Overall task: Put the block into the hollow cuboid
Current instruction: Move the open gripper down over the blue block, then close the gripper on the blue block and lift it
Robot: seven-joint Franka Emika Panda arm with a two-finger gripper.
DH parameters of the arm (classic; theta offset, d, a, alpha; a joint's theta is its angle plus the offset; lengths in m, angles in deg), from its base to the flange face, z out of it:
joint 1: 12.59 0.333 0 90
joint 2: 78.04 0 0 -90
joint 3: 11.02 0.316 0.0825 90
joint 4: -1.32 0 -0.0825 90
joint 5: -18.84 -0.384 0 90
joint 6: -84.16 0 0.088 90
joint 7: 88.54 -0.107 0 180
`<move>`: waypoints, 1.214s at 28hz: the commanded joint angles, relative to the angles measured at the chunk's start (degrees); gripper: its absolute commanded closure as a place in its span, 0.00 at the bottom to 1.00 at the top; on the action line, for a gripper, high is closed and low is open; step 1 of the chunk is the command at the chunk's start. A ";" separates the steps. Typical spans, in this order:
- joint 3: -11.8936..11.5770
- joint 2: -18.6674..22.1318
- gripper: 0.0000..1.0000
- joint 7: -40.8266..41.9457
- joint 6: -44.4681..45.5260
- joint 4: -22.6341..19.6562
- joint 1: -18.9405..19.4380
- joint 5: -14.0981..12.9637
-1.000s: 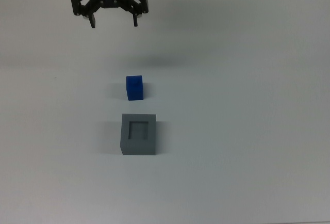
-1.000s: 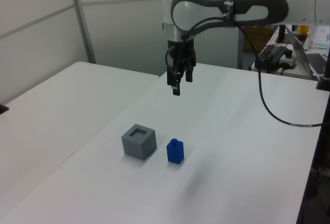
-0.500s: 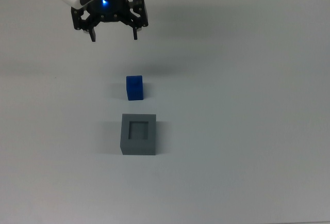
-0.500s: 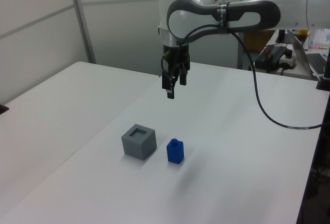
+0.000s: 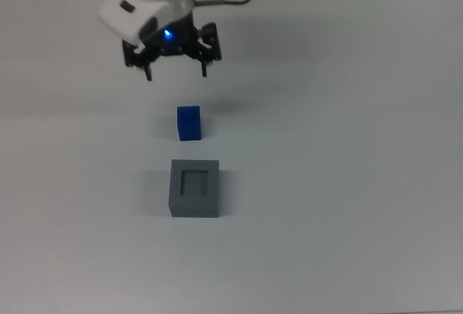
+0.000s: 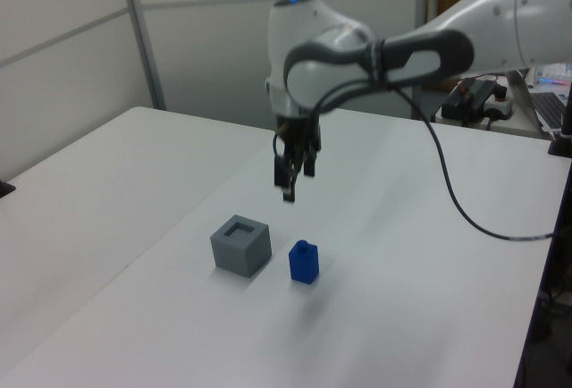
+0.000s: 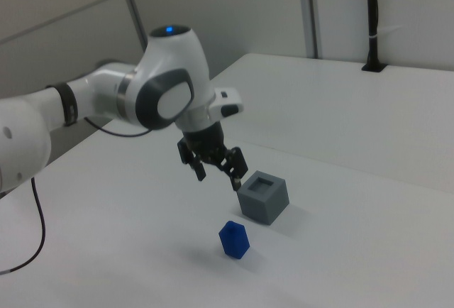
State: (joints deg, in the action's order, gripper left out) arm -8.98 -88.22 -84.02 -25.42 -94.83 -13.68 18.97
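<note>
The blue block stands on the white table, just above the grey hollow cuboid in the top view. The cuboid's square recess faces up with nothing in it. In the left view the block is right of the cuboid; in the right view the block is in front of the cuboid. My gripper hangs open in the air above the table, beyond the block in the top view, holding nothing. It also shows in the left view and the right view.
The white table spreads on all sides of the two things. A black cable trails from the arm over the table in the left view. Equipment stands behind the table's far edge.
The gripper has moved down the top view and slightly right, coming closer to the block, and has dropped lower. Its fingers stay open. Block and cuboid have not moved.
</note>
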 commanded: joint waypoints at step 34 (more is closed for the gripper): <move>0.42 -9.95 0.61 -2.77 -9.86 -5.89 3.29 5.32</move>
State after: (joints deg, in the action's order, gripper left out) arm -8.51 -98.19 -85.45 -33.50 -99.73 -10.80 23.08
